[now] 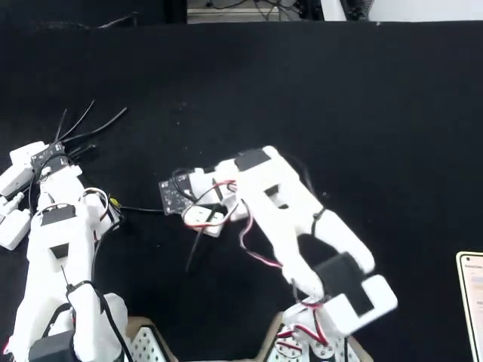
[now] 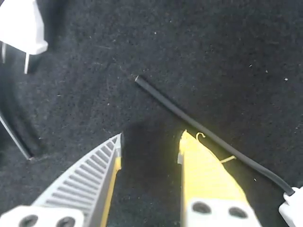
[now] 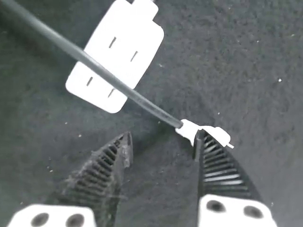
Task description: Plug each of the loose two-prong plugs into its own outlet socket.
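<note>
My left arm point(image 1: 53, 249) lies along the table's 8 o'clock side and is stretched toward 9 o'clock. White pieces point(image 1: 13, 181) cluster there; from above I cannot tell whether they are plugs or outlets. My left gripper point(image 2: 151, 137) hangs low over the black cloth point(image 2: 213, 56), jaws apart with nothing between them. From the wrist I make out more than from above: a plug point(image 2: 21, 28) with two bare prongs off to one side, and a cord point(image 2: 165, 100) whose loose end lies just ahead of the yellow finger point(image 2: 208, 175).

My right arm point(image 1: 279, 188) bends from 6 o'clock up to the table's middle. My right gripper point(image 3: 162, 139) is part open and holds nothing. Its camera adds an outlet point(image 3: 113, 56) lying face up, showing two pairs of slots. A second cord point(image 3: 94, 65) crosses the outlet, and its small plug point(image 3: 203, 132) touches the tip of one finger point(image 3: 215, 165).
</note>
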You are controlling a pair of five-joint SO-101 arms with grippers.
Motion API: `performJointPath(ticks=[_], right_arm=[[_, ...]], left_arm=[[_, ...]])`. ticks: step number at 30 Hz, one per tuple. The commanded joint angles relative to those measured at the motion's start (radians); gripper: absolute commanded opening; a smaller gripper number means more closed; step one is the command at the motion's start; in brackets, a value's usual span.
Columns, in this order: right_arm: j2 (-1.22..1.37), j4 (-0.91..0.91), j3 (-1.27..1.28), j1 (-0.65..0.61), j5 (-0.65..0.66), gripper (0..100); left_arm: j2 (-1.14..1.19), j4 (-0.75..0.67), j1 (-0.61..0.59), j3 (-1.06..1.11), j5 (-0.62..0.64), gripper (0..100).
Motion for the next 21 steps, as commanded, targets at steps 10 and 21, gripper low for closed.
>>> performJointPath(ticks=[10, 21], right_arm=[[0.147, 0.003, -0.179, 0.028, 0.008, 15.4], [-0.067, 0.048, -0.251, 0.181, -0.45, 1.0]], left_arm=[[-0.025, -0.011, 0.013, -0.013, 0.011, 20], [-0.025, -0.011, 0.016, -0.012, 0.009, 20]])
